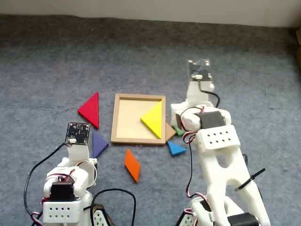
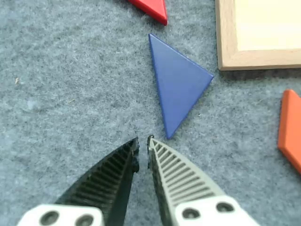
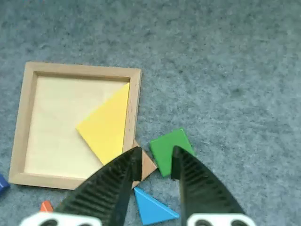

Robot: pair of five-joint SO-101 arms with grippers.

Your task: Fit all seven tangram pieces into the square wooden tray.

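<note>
Tray (image 1: 114,120) with yellow triangle (image 1: 154,118) inside

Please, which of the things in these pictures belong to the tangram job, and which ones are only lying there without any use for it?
Belongs to the job: wooden tray; yellow triangle, already inside it; red triangle; dark blue triangle; orange parallelogram; light blue triangle; green square; tan triangle.
Just there: grey carpet; black cable.
</note>
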